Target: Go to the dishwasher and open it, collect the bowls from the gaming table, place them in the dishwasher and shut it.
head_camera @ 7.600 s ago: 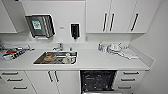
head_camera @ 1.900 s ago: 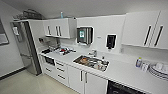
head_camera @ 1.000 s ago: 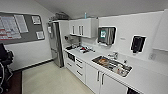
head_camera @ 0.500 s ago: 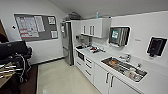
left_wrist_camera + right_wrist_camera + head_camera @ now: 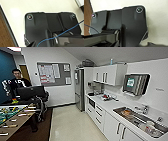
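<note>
Left wrist over pale floor, my dark plate in front.
My plate [image 5: 50,30] covered most of the cream floor [image 5: 16,10]; a blue cable [image 5: 65,32] crossed it. A brown strip [image 5: 5,37] with dark edging ran along one side, a grey-white edge [image 5: 80,3] at a corner.

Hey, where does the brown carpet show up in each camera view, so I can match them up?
Head view: the brown carpet lies under the gaming table, bordering the pale floor.
Left wrist view: the brown carpet lies beside the robot's dark plate, across a band of pale floor.
Right wrist view: the brown carpet lies next to the dark plate.
Shared landmark: the seam where carpet meets pale floor.
</note>
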`<state>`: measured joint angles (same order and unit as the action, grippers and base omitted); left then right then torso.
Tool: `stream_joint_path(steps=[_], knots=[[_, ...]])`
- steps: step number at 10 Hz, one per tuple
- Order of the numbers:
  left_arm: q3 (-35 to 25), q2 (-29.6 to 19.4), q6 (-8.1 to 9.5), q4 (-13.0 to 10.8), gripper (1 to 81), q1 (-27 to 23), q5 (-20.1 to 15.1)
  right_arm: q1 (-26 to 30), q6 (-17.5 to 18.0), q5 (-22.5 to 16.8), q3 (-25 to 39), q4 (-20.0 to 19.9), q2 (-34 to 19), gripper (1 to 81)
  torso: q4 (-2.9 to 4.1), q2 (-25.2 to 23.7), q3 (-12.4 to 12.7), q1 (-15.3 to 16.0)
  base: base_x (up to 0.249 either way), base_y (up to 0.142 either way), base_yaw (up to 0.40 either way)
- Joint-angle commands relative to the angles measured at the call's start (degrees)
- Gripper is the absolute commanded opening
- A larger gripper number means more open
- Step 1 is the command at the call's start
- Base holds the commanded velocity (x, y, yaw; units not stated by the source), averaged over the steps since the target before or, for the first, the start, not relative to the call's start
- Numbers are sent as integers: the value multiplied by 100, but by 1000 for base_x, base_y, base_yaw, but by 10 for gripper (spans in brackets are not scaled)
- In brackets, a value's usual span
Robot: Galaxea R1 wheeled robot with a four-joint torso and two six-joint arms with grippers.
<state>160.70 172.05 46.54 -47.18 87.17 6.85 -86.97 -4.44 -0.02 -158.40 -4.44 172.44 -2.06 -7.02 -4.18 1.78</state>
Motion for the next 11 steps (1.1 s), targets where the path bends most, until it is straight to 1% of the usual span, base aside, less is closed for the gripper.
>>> stream_joint_path(steps=[1,11], knots=[[32,-38,-23,-55,811,-302,-246,289,-40,-332,-14,39,30,811,0,0,0,0,0,0,344],[23,-12,-23,-81,811,-310,-290,281,-31,-332,48,75,65,811,0,0,0,0,0,0,345]])
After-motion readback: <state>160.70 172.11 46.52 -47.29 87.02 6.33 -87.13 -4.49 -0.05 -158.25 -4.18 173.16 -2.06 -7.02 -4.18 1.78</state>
